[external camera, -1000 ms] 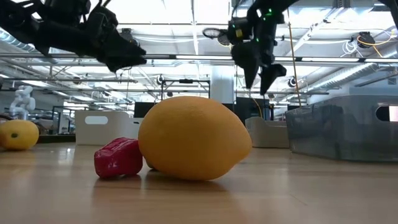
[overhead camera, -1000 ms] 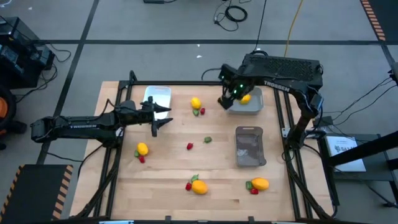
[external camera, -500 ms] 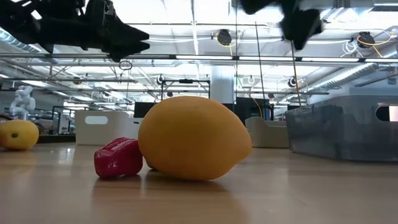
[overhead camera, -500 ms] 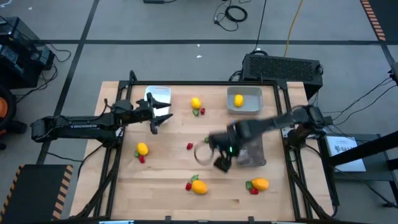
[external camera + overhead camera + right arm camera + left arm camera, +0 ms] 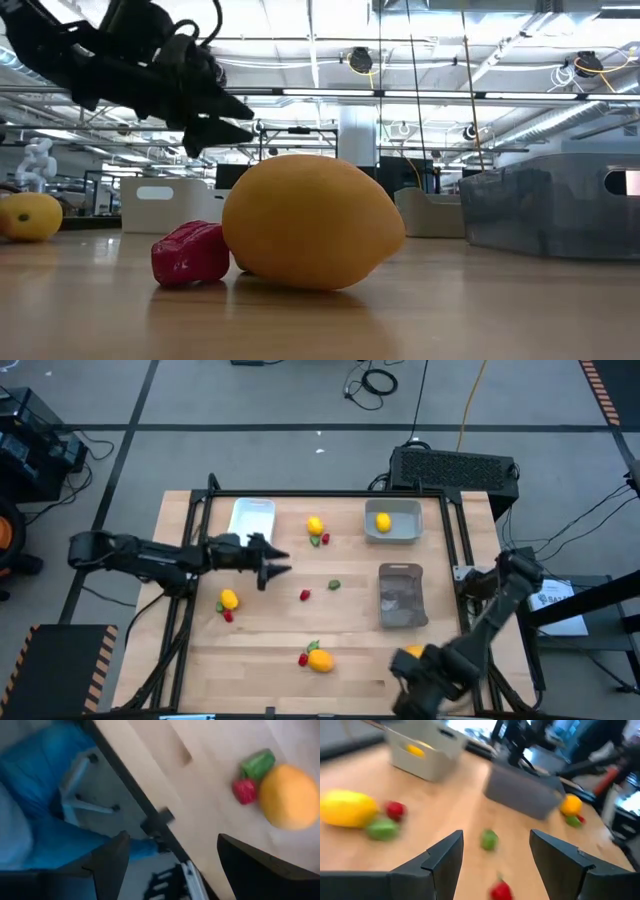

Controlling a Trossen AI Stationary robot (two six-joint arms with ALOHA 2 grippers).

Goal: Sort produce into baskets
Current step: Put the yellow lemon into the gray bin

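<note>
Over the table's middle the left tool [image 5: 278, 563] hangs spread and empty; the right tool [image 5: 415, 680], front edge, gapes empty.

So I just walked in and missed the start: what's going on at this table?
Two robot arms are sorting toy produce into baskets. One lemon already lies in the pale grey basket; the white basket looks empty. The left tool hovers open and empty over the middle of the table, near a green piece and a red piece. The right tool, open and empty, is by the front edge beside an orange fruit.
</note>
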